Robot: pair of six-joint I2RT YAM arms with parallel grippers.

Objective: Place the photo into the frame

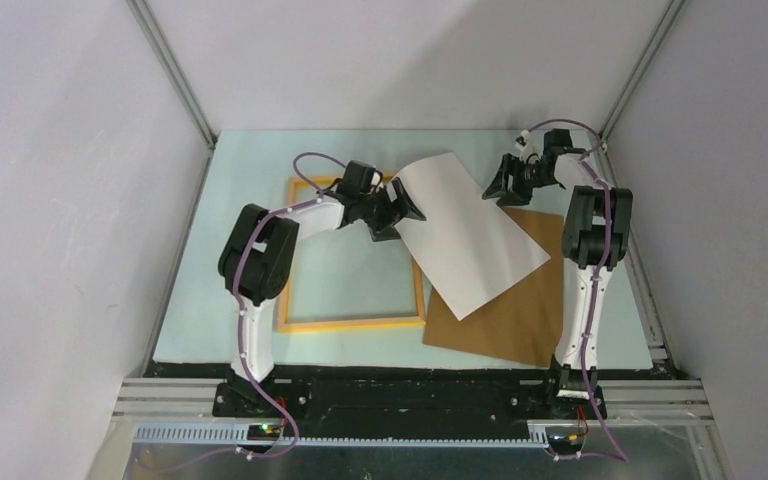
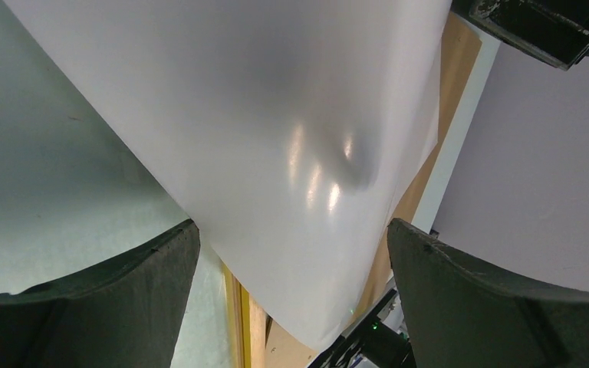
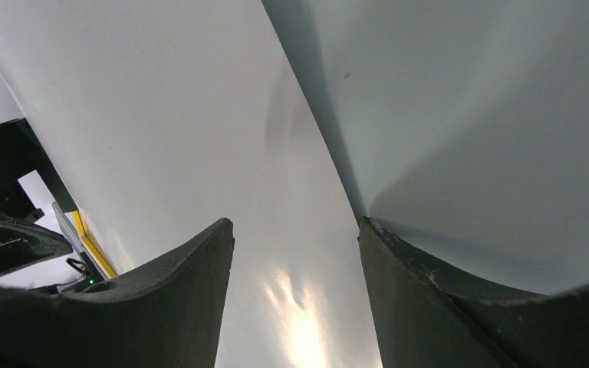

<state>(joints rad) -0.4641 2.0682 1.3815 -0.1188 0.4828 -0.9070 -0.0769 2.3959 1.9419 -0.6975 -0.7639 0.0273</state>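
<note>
The photo (image 1: 470,235) lies white back up, its printed side hidden, slanting across the right corner of the yellow frame (image 1: 355,323) and the brown backing board (image 1: 505,320). My left gripper (image 1: 410,212) is at the photo's left edge. In the left wrist view the photo (image 2: 261,115) fills the gap of the open left gripper (image 2: 293,225), with a shallow dent in the sheet. At the photo's far right edge sits my right gripper (image 1: 492,190). Its wrist view shows the right gripper (image 3: 295,222) open, the photo (image 3: 169,115) behind the gap and the sheet's edge meeting the right fingertip (image 3: 368,230).
The pale green mat (image 1: 250,300) covers the table between grey walls. The backing board (image 2: 460,61) lies under the photo at the right, near the right arm's base. A strip of the frame (image 2: 234,322) shows below the photo's corner.
</note>
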